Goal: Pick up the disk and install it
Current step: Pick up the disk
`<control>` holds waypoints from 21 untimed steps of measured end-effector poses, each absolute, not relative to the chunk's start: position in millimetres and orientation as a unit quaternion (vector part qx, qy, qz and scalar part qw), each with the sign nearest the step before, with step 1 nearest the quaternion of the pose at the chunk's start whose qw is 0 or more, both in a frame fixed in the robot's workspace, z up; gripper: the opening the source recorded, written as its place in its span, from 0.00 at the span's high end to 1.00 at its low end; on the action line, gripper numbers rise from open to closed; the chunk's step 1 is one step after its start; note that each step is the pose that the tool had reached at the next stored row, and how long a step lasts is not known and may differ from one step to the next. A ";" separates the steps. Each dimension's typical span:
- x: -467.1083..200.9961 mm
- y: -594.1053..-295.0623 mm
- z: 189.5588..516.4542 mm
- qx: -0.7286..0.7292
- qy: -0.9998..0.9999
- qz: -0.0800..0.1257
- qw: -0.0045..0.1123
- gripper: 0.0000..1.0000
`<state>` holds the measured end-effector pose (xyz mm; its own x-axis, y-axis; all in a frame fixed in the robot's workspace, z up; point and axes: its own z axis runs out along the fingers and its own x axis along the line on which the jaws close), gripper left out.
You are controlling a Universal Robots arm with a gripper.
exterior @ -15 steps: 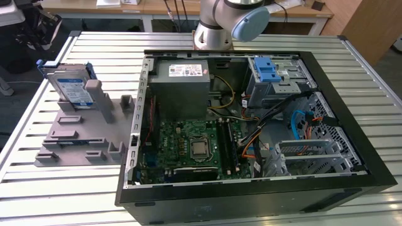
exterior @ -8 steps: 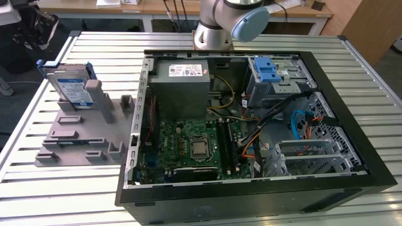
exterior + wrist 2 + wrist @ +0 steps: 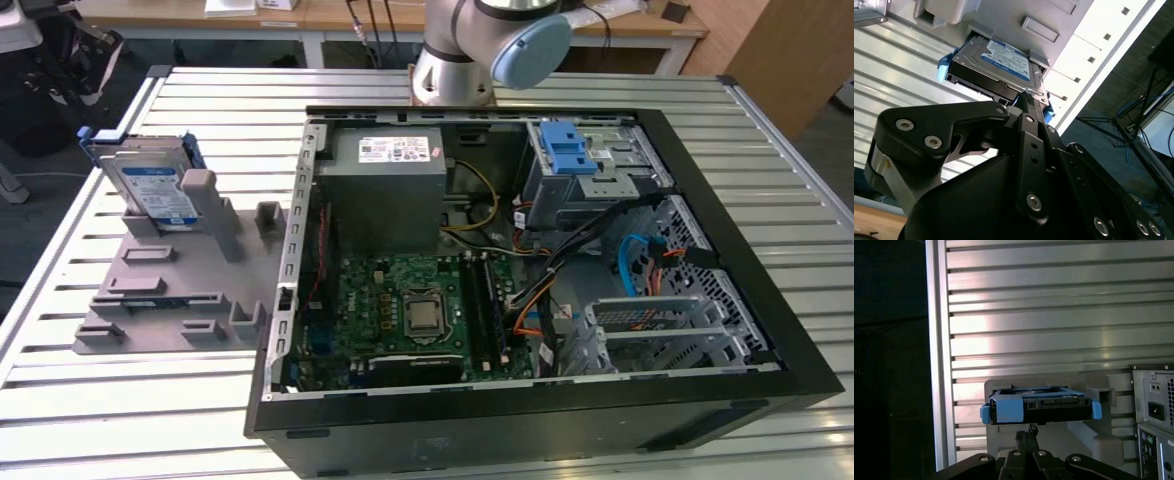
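The jaws are together and hold nothing. The gripper (image 3: 1026, 434) hangs just beside the upper edge of the disk (image 3: 144, 186). The disk stands in a grey holder (image 3: 167, 300) near the bench's (image 3: 134, 420) far corner, at the exterior view's left. Its long axis seems upright, with the label face toward the exterior camera. It is probably stiff, dense, smooth-faced and sensitive to knocks, so I'd grip across its flat faces between the blue rails (image 3: 1006, 409).

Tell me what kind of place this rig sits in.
Probably a robotics lab or test workshop: an open desktop computer case lies on a slatted aluminium table, the disk stands in a grey fixture beside it, and wooden desks stand behind.
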<state>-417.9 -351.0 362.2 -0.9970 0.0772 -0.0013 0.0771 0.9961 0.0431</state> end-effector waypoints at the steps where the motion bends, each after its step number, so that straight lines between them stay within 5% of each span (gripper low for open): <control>1: -417.9 -351.0 362.2 0.039 0.999 0.022 0.001 0.89; 21: -417.9 -351.0 362.1 -0.039 0.999 0.022 0.000 0.89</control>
